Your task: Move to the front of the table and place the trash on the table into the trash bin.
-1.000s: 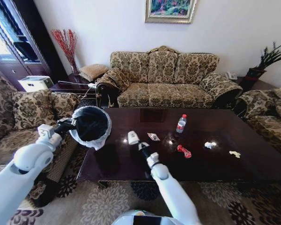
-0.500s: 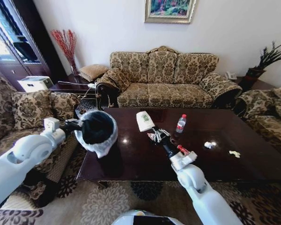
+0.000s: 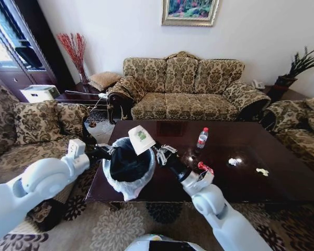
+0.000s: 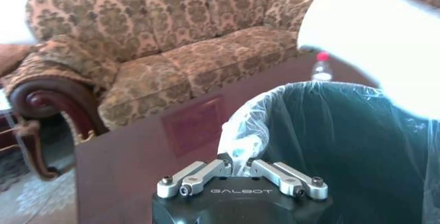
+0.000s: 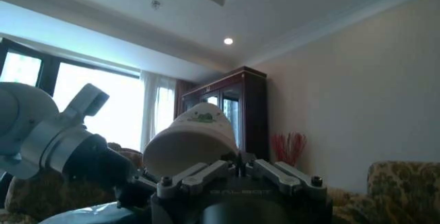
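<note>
1. The trash bin hangs in the air over the near left corner of the table, its black inside lined with a whitish bag folded over the rim.
2. The left gripper holds the bin at the rim on the robot's left side. In the left wrist view its fingers are clenched on the bag edge of the bin.
3. A white paper cup with a small green mark is just above the far rim of the bin, tilted with its open mouth toward the bin.
4. The right gripper grasps this cup by its wall. In the right wrist view the cup sits between the closed fingers.
5. On the table more trash lies: a clear bottle with a red label stands upright near the middle, and a red wrapper is beside the right arm.
6. Farther to the right are a white crumpled paper and a yellowish scrap, apart from each other.
7. Behind the table stands a patterned sofa.
</note>
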Controlling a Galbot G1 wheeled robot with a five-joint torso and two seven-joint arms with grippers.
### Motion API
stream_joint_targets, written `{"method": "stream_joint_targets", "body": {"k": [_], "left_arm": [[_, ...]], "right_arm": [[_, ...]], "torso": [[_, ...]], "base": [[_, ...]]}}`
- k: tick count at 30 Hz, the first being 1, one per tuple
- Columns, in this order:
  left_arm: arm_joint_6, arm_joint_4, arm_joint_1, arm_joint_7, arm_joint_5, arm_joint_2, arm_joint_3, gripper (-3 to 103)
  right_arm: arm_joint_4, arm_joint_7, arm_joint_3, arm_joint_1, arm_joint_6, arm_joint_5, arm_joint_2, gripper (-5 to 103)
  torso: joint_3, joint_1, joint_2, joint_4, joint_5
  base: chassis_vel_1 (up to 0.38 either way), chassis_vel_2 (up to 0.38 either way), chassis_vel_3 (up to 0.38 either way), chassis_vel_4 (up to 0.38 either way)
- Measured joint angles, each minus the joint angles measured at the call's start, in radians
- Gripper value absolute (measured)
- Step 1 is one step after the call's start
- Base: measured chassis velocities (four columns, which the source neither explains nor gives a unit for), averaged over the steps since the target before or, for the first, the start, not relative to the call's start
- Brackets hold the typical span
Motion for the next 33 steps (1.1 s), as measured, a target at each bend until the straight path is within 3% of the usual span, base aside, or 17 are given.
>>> {"method": "stream_joint_targets", "body": {"k": [5, 9, 18, 21, 23, 26, 28, 30, 33], "left_arm": [[0.011, -0.041, 0.006, -0.005, -0.006, -0.004, -0.002, 3], [0.012, -0.045, 0.009, -0.006, -0.004, -0.01, -0.002, 3], [0.015, -0.043, 0.011, -0.006, 0.006, -0.027, 0.004, 3], [0.018, -0.036, 0.01, -0.006, 0.011, -0.035, 0.003, 3], [0.026, -0.016, 0.008, -0.007, 0.033, -0.045, -0.004, 3], [0.03, -0.002, 0.007, -0.009, 0.048, -0.054, -0.009, 3], [0.033, 0.017, 0.003, -0.012, 0.067, -0.072, -0.013, 3], [0.033, 0.036, 0.0, -0.016, 0.087, -0.106, -0.019, 3], [0.031, 0.05, 0.0, -0.019, 0.107, -0.14, -0.018, 3]], "right_arm": [[-0.007, -0.006, -0.017, -0.014, 0.002, -0.039, 0.007, 3], [0.003, -0.015, -0.009, -0.039, 0.004, -0.049, 0.006, 14], [0.071, -0.049, 0.046, -0.116, 0.024, -0.042, -0.002, 51], [0.106, -0.042, 0.084, -0.149, 0.028, -0.022, 0.001, 57], [0.15, 0.018, 0.168, -0.207, 0.029, 0.006, 0.01, 68], [0.163, 0.083, 0.208, -0.232, 0.029, 0.017, 0.01, 73], [0.161, 0.194, 0.251, -0.255, 0.022, 0.026, 0.009, 84], [0.109, 0.309, 0.284, -0.263, -0.018, 0.045, 0.018, 89], [0.016, 0.367, 0.297, -0.263, -0.052, 0.047, 0.045, 97]], "torso": [[0.0, 0.0, 0.0, -0.0001, 0.0], [0.0, 0.0, 0.0, 0.0, -0.0002], [0.0, 0.0, 0.0, 0.0001, -0.0001], [0.0, 0.0, 0.0, 0.0002, -0.0001], [0.0, 0.0, 0.0, -0.0004, -0.0002], [0.0, 0.0, 0.0, -0.0004, -0.0003], [0.0, 0.0, 0.0, -0.0001, -0.0003], [0.0, 0.0, 0.0, -0.0002, -0.0002], [0.0, 0.0, 0.0, 0.0002, -0.0001]], "base": [[0.0, 0.0, 0.0, 0.0], [0.0, 0.0, 0.0, 0.0], [0.0, 0.0, 0.0, 0.0], [0.0, 0.0, 0.0, 0.0], [0.0, 0.0, 0.0, 0.0], [0.0, 0.0, 0.0, 0.0], [0.0, 0.0, 0.0, 0.0], [0.0, 0.0, 0.0, 0.0], [0.0, 0.0, 0.0, 0.0]]}}
